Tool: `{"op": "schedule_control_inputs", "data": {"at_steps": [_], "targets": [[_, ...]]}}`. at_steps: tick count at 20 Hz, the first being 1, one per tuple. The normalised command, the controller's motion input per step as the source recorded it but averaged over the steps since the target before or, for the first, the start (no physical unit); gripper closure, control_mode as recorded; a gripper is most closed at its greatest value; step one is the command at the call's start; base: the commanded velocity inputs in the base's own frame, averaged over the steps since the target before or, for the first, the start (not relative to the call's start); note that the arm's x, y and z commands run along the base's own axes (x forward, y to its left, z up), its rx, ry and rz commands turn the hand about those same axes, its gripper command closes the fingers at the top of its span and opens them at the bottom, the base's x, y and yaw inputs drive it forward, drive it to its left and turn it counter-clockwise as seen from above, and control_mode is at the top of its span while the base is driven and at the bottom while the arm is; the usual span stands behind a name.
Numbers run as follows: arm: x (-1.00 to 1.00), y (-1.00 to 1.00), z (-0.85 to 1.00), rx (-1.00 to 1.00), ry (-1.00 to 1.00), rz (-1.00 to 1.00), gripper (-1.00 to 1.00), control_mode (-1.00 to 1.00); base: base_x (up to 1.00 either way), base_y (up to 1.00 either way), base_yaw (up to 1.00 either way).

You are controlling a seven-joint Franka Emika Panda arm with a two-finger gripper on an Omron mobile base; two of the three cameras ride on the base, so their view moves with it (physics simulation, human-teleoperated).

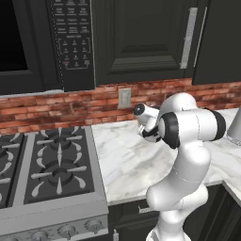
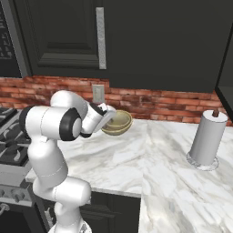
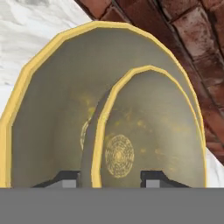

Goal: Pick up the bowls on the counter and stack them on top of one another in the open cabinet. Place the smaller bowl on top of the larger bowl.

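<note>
Smaller bowl [image 3: 148,140] seen nested inside larger bowl [image 3: 57,113], both on bench [image 2: 136,159] at back edge by brick wall [image 2: 150,100]. Jaws [image 3: 111,178] partly parted, straddling smaller bowl's rim; firm hold cannot be told. Risks judged: rim slipped on lift; larger bowl dragged along; wall struck.

Kitchen: gas hob [image 1: 52,164], microwave [image 1: 42,42], marble counter [image 2: 150,159].

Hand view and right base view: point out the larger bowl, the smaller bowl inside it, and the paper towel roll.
larger bowl [image 3: 48,113], hand view, inner wall.
smaller bowl [image 3: 151,131], hand view, inside surface.
paper towel roll [image 2: 208,138], right base view, side of the roll.
</note>
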Motion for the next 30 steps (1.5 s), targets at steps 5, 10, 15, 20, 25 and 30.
{"op": "schedule_control_inputs", "data": {"at_steps": [5,10,15,20,25,30], "targets": [[0.0,0.0,0.01,0.0,0.0,0.04,-1.0,-1.0,0.0,0.0,0.0],[0.0,0.0,0.11,0.0,0.0,0.02,-1.0,-1.0,0.0,0.0,0.0],[-0.01,0.0,0.19,0.0,0.0,0.01,-1.0,-1.0,0.0,0.0,0.0],[-0.11,0.0,0.23,0.0,0.0,0.01,-1.0,-1.0,0.0,0.0,0.0],[-0.28,0.0,0.28,-0.01,-0.02,0.0,-1.0,-1.0,0.0,0.0,0.0],[-0.34,0.0,0.21,-0.02,-0.01,0.0,-1.0,-1.0,0.0,0.0,0.0]]}}
